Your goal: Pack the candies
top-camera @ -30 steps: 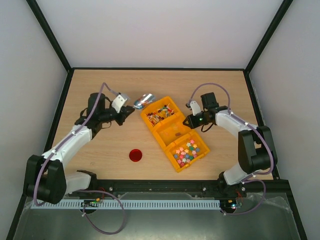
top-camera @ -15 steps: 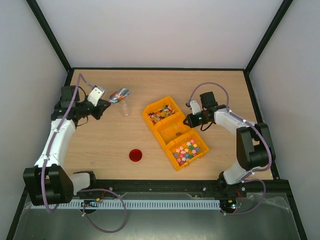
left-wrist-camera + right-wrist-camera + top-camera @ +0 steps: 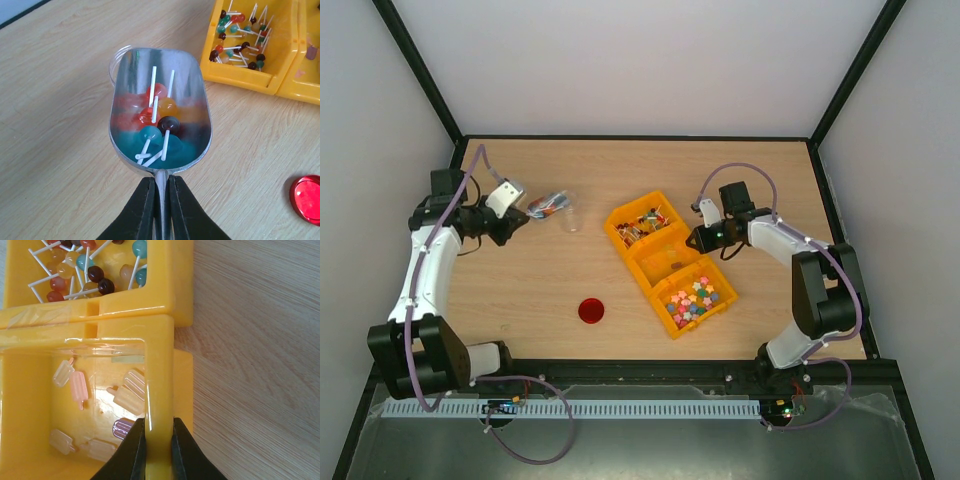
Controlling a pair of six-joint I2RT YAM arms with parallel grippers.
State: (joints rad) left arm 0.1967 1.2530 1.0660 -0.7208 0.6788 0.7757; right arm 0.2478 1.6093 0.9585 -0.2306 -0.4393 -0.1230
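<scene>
Loaded scoop (image 3: 125,90) over the jar (image 3: 114,60), left arm's job.
The left gripper (image 3: 161,184) is clamped on the scoop handle. The scoop's long axis runs straight out from the fingers, front lip above the jar rim. The candies (image 3: 159,117), small lollipops, sit pooled at the handle end, short of the jar, so a forward tip looks needed. The right gripper (image 3: 159,429), well apart from the jar, pinches the yellow tray (image 3: 160,365) wall.

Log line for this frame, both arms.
left gripper: shut on scoop | scoop: loaded with lollipops, tip by clear jar | right gripper: shut on yellow tray wall | red lid: on table
</scene>
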